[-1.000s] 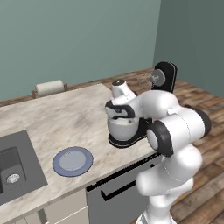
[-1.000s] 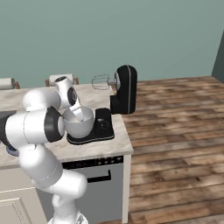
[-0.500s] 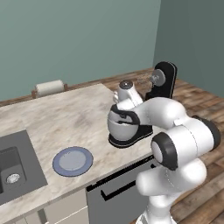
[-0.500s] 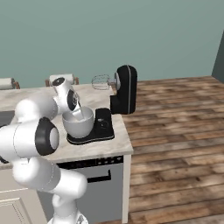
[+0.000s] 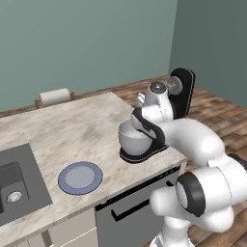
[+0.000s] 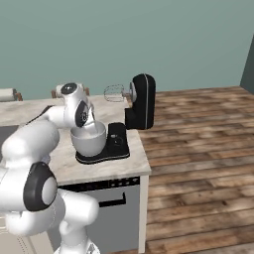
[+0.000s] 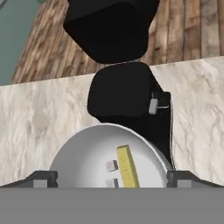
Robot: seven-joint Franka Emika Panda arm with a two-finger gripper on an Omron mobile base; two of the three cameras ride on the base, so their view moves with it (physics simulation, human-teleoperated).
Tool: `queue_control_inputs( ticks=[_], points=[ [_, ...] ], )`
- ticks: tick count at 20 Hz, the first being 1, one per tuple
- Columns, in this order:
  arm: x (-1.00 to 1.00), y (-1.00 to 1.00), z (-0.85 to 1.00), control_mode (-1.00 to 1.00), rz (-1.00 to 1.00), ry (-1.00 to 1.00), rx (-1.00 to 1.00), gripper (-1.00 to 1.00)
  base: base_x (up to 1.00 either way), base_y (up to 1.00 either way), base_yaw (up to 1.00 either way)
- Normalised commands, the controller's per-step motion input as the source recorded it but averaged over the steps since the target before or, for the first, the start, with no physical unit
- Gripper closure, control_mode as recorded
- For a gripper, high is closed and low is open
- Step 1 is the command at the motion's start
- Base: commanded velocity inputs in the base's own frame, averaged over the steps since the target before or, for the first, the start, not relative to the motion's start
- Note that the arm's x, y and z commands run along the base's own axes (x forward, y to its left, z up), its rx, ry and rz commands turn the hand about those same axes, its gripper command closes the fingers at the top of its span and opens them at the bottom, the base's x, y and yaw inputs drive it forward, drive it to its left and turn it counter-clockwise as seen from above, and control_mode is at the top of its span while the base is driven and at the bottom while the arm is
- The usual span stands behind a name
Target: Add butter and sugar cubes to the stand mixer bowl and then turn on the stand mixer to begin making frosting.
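Claw (image 7: 112, 181) hung wide open right over the bowl (image 7: 87, 151), butter (image 7: 127, 166) and sugar cubes (image 7: 111, 166) below it; arm had swung sideways since.

My arm reaches over stand mixer bowl (image 5: 134, 140) on black stand mixer (image 5: 179, 91), head tilted back. Blue-grey plate (image 5: 80, 177) near left on counter (image 5: 72, 130). Sink (image 5: 17, 185) far left. Paper towel roll (image 5: 54, 96) at far edge.

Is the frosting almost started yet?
Nearly. The butter and both sugar cubes already lie in the stand mixer bowl. The open gripper holds nothing above it. Left: switching on the stand mixer, whose head is tilted up.
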Motion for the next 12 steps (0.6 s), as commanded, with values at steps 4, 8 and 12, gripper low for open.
queue_control_inputs(
  ticks=[4, 8, 12],
  points=[
    [-0.51, -0.14, 0.63, -1.0, 0.0, 0.0, 0.0, -1.0, 0.0, 0.0, 0.0],
    [-0.61, -0.46, 0.12, -1.0, 0.0, -0.06, 0.01, -1.0, 0.0, 0.0, 0.0],
    [-0.5, -0.72, 0.0, -1.0, 0.0, -0.11, 0.07, -1.0, 0.0, 0.0, 0.0]
  ],
)
